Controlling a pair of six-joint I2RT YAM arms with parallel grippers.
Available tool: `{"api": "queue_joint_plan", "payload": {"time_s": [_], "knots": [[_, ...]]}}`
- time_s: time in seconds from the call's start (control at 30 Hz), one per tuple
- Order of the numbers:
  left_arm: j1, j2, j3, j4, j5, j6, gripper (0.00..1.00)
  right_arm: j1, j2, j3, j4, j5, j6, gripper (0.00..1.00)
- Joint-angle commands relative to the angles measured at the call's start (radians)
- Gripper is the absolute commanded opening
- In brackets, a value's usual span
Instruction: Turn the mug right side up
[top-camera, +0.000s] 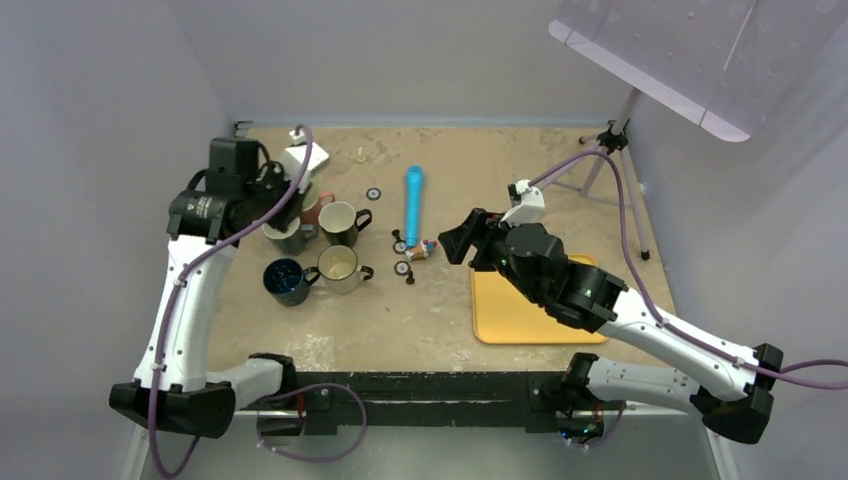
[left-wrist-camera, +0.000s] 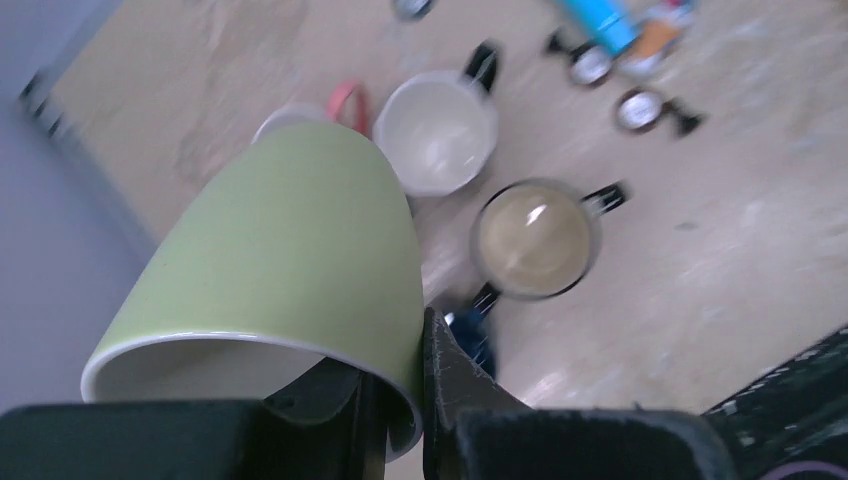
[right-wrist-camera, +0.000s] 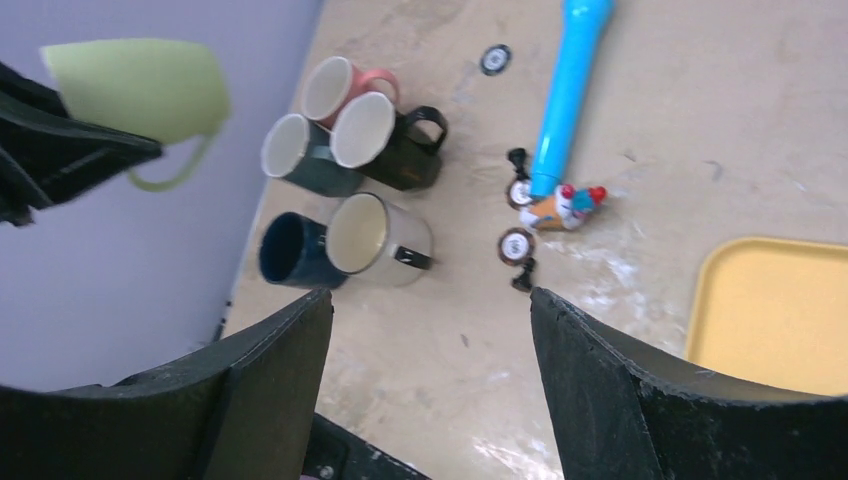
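Green mug (left-wrist-camera: 290, 250) held off the desk (top-camera: 440, 320) by the left end effector (left-wrist-camera: 420, 340)

The left end effector is closed tight on the green mug's rim, one finger inside and one outside. The mug hangs roughly sideways with its handle pointing down, above the cluster of mugs (right-wrist-camera: 345, 180) at the desk's left side. The right end effector (right-wrist-camera: 430, 300) hovers wide open and empty, near the yellow tray (right-wrist-camera: 770, 310).

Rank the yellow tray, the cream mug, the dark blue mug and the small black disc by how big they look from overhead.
1. yellow tray, clearly largest.
2. cream mug and dark blue mug: they look about alike, so I won't rank them.
3. small black disc, tiniest.
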Motion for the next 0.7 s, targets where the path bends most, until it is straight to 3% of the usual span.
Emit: {"api": "queue_joint_plan", "payload": {"time_s": [0.0, 0.13, 0.37, 0.57, 0.67], "knots": [[0.245, 0.039, 0.048, -0.137, -0.259, 0.323, 0.0, -0.001, 0.004, 0.034, -0.12, 0.114, -0.014, 0.76], [0.411, 0.139, 0.005, -0.147, -0.344, 0.409, 0.0, -0.001, 0.031, 0.049, -0.171, 0.132, -0.025, 0.77], [0.581, 0.347, -0.052, -0.103, -0.269, 0.412, 0.0, -0.003, 0.075, 0.034, -0.151, 0.101, -0.05, 0.77], [0.611, 0.496, -0.049, -0.119, -0.131, 0.42, 0.0, -0.009, 0.06, 0.029, -0.14, 0.109, -0.07, 0.77], [0.612, 0.533, -0.075, -0.085, -0.129, 0.419, 0.0, -0.011, 0.047, 0.025, -0.134, 0.115, -0.07, 0.77]]}}
